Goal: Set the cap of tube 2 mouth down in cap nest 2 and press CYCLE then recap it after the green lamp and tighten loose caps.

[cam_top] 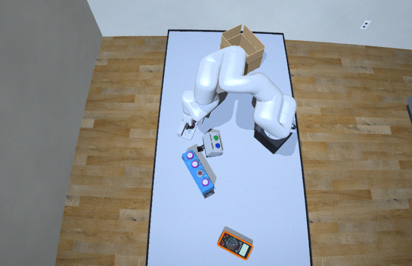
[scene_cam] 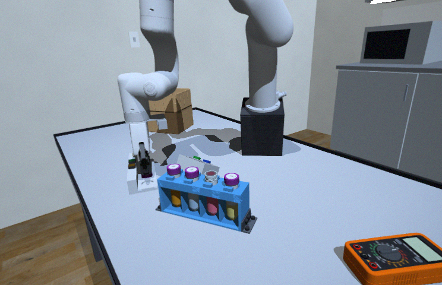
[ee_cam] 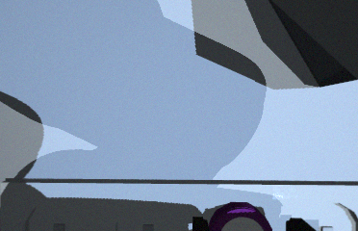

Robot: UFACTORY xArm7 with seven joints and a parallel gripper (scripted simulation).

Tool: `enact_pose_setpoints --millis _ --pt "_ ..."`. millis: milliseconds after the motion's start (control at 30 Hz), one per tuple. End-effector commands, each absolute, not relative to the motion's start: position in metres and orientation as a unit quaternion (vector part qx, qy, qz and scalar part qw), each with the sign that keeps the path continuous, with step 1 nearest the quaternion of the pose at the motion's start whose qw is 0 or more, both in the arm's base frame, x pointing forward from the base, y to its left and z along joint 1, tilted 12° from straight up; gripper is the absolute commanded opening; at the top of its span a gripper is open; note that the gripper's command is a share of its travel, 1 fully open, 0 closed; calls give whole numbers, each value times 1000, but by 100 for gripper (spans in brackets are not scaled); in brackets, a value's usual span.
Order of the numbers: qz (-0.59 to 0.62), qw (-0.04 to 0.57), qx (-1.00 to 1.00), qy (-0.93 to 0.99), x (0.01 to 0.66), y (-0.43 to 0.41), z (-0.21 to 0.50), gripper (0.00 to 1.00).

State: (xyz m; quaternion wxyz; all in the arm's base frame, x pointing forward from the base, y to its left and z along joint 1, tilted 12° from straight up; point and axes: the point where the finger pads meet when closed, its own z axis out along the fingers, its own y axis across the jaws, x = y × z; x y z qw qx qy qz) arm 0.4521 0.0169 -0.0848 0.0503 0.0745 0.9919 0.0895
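Pale walls (scene_cam: 60, 67), wood plank floor (cam_top: 354, 157), grey cabinet (scene_cam: 373, 114), microwave (scene_cam: 396, 41)
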Motion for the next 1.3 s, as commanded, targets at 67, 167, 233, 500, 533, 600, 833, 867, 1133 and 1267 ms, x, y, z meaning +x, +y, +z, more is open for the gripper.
enact_pose_setpoints --millis 67,167,233,500,533,600,833,867,1133,1267 --pt "89 52 75 992 450 12 -56 46" --pt "89 52 75 992 449 10 -46 46" --pt "89 52 75 992 448 8 -37 46" --pt "89 52 75 992 443 2 3 46" --pt "89 52 75 992 443 1 7 46" --pt "89 52 75 992 442 -1 17 46" --pt "89 52 75 992 439 -5 40 46" --pt "89 52 75 992 439 -5 40 46" --pt "96 38 224 969 414 14 31 0" --pt "98 31 291 951 405 21 28 0"
